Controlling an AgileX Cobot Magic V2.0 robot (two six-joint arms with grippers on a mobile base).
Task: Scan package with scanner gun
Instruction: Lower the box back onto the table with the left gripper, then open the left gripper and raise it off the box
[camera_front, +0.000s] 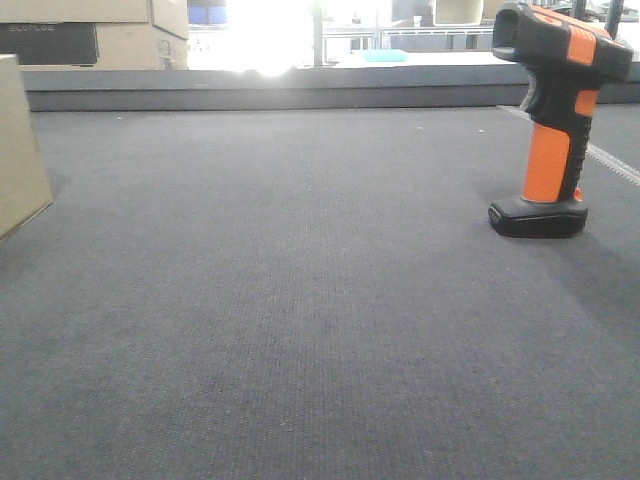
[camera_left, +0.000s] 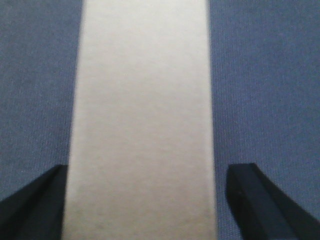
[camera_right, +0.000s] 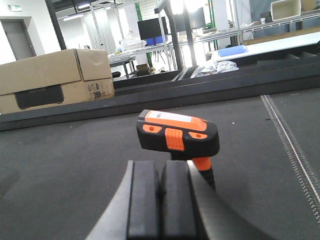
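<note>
One package (camera_left: 142, 120) lies between my spread left gripper (camera_left: 142, 200) fingers, ungrasped. One scanner gun (camera_right: 177, 137) stands upright beyond my clenched right gripper (camera_right: 160, 200).

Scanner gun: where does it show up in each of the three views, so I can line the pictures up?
Exterior front-facing: the scanner gun stands upright on its base at the right edge, on the dark mat.
Left wrist-mounted: not in it; only the package between the open left tool fingers.
Right wrist-mounted: centre, seen from behind, just beyond the right tool.
Shared landmark: the dark mat.
</note>
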